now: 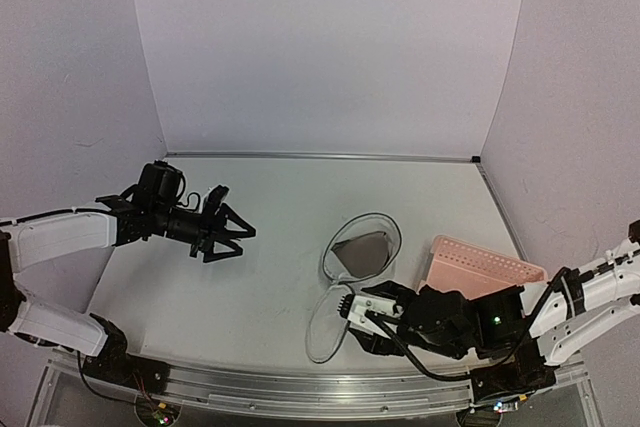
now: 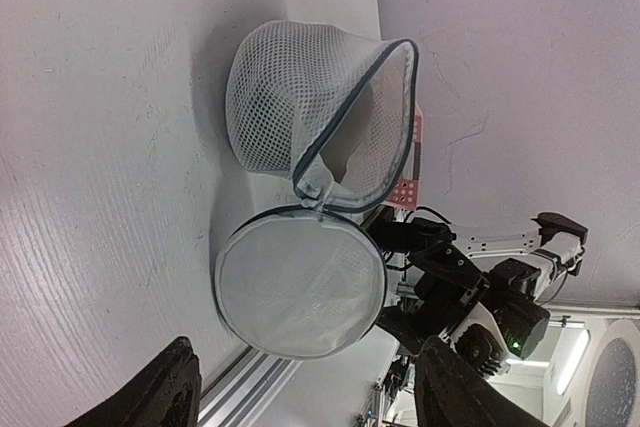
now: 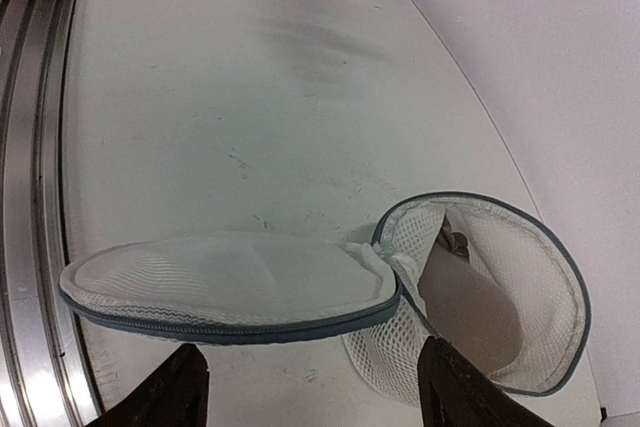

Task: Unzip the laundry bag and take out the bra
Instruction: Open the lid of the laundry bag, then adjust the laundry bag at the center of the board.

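Mesh is what the laundry bag (image 1: 392,235) is made of, so I judge it light, soft and easily dragged across the table (image 1: 250,292) by any pull on what it holds. It lies right of centre, toward the near side. Its dark zipper (image 3: 240,332) is already run round, and its round lid (image 1: 322,332) is tilted up off the table toward the near edge, joined to the body only by a short hinge of fabric. Through the open mouth the bra (image 1: 362,253) shows as a brown cup resting inside the body; its straps are hard to make out. The garment should be limp, nearly weightless and prone to snag on the mesh. The exposed edge of the cup near the mouth looks the best place to pinch, ideally while something steadies the bag at its rim. The right gripper (image 1: 348,309) sits low just beside the lid, jaws parted with nothing between them. The left gripper (image 1: 232,243) hovers at the left, well apart from the bag, also spread wide and empty. A pink basket (image 1: 482,269) lies just right of the bag.
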Controlling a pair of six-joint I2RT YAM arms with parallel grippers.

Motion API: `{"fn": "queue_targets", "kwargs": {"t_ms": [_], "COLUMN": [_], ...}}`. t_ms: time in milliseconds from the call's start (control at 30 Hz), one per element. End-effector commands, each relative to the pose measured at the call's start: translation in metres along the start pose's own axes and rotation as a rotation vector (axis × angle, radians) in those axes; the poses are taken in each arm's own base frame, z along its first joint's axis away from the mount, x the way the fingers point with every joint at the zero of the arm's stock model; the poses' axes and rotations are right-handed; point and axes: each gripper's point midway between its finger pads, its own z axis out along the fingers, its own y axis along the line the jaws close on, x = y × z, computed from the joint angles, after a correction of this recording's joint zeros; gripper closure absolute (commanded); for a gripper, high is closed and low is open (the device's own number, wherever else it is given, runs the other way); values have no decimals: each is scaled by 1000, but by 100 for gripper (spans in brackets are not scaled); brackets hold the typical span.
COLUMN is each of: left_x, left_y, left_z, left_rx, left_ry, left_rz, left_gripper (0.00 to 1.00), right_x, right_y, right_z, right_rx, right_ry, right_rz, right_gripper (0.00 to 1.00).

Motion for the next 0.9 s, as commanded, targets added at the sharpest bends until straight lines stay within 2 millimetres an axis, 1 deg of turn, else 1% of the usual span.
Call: {"fn": "queue_targets", "kwargs": {"t_ms": [0,133,267,433,533,667,767,867], "left_x": [-7,-8,-8,-7,-4,5,14,26], "left_y": [-19,-18,-16,-7,-1,8,15,21], "left_z": [1,2,3,7,12,26,40,56], "left_rx": [55,54,50,31,11,-22,-46,-72], "left_ry": [-3,-1,-1,4,11,34,60,95], "left_rz": [80,80,81,74,71,63,54,52], "left_gripper": [26,26,26,26,26,26,25,25], "right_x": [-1,2,2,-8,-14,-22,-20,-12], "right_y": [-3,-11,-30,-72,-98,-127,-145,-163], "right_z": [-12,-19,-26,-25,-20,-12,-2,8], "right_rx": [-54,-55,-27,52,85,131,167,181], "right_ry": [78,119,148,192,236,296,341,384], "right_rz": [71,130,221,374,433,476,499,569], "right_gripper": [27,26,26,25,25,24,24,24]}}
